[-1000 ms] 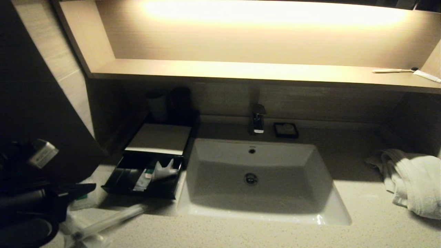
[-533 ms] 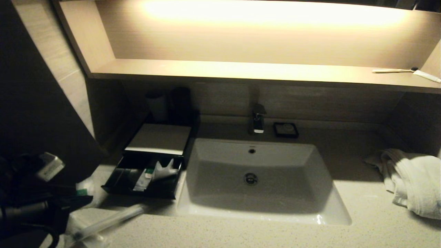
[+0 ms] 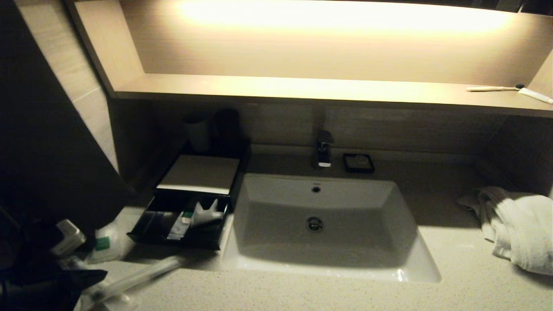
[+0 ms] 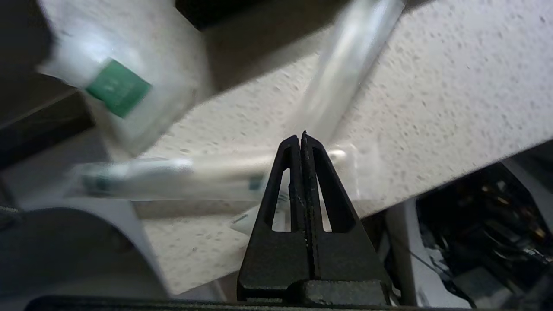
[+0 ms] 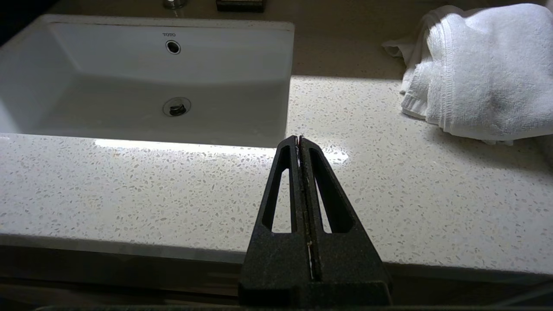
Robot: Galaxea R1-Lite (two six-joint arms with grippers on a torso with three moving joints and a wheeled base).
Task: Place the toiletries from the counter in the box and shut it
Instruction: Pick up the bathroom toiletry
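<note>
On the counter [image 3: 453, 285] the box [image 3: 196, 175] is seen with its drawer out, part filled. A sachet [image 3: 103, 244] and stick [image 3: 142, 276] are left outside. The left pincer [image 4: 301, 137] is pressed together, empty; the right pincer [image 5: 299, 139] likewise, parked.

The black glossy box [image 3: 196, 190] sits at left centre of the head view, its beige top panel flat and its drawer pulled out toward the frame's bottom, with a white tube [image 3: 178, 226] and crumpled wrapped items inside. On the speckled cream counter [image 3: 302, 296], a white sachet with a green square label [image 3: 103, 244] lies lower left, and a long clear-wrapped stick [image 3: 138, 276] lies slantwise just below the drawer.
</note>
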